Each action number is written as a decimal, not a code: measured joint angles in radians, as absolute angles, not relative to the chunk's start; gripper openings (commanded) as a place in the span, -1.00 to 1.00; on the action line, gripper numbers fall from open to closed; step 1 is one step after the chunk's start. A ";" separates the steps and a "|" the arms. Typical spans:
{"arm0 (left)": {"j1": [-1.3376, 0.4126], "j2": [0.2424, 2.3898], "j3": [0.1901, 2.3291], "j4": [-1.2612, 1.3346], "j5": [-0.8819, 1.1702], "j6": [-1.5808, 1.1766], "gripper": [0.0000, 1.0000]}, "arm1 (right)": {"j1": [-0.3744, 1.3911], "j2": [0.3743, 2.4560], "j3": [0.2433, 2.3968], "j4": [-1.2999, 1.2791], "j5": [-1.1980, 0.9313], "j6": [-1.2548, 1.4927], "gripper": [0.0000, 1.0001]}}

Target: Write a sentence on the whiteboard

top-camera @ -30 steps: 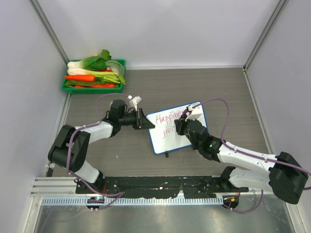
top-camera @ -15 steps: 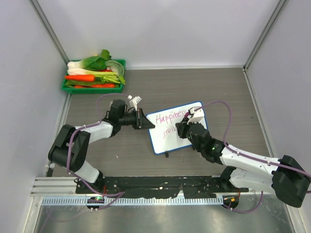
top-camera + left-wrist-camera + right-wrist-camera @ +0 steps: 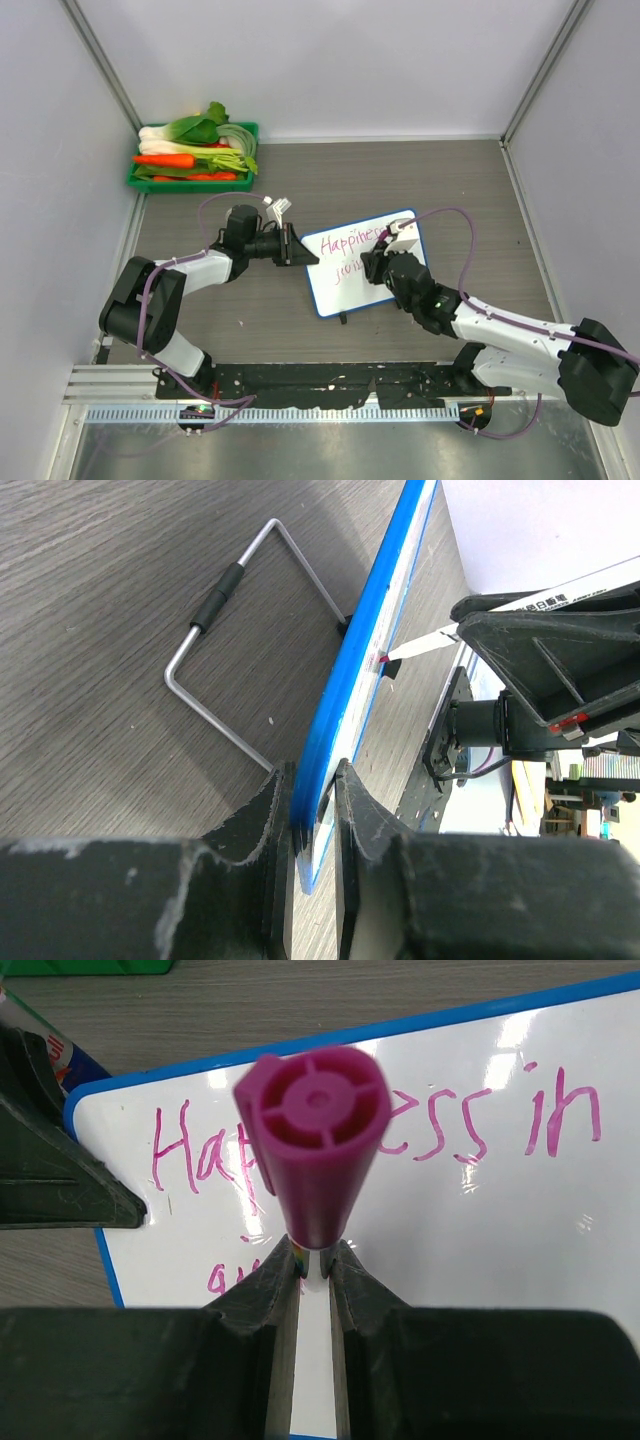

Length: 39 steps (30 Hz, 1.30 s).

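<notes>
The whiteboard [image 3: 345, 292] stands tilted on the table, its blue rim [image 3: 370, 640] edge-on in the left wrist view. My left gripper [image 3: 297, 247] [image 3: 314, 780] is shut on its left edge. The pink sentence [image 3: 350, 240] [image 3: 470, 1135] reads "Happiness in", and a short second line begins below it. My right gripper [image 3: 376, 260] [image 3: 314, 1258] is shut on a white marker [image 3: 401, 236], whose magenta end [image 3: 318, 1125] faces the wrist camera and hides part of the writing. The marker's tip [image 3: 392, 663] touches the board face [image 3: 480, 1230].
A green tray [image 3: 248, 128] of vegetables sits at the back left corner. A bent wire stand [image 3: 220, 590] lies on the table behind the board. Grey walls close in the left, back and right sides.
My right gripper with the marker has shifted slightly right along the second line, which has grown a little. The left gripper and the board have not moved.
</notes>
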<state>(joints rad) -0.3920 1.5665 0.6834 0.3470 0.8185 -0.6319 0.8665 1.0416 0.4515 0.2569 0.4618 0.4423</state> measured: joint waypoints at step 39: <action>-0.392 1.567 0.684 0.347 0.820 -0.632 -1.00 | 0.862 1.067 0.492 0.248 0.512 0.408 -0.97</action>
<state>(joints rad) -0.3920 1.5665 0.6838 0.3466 0.8196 -0.6315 0.8616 1.0668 0.4923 0.2481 0.5117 0.4084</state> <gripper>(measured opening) 0.185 0.205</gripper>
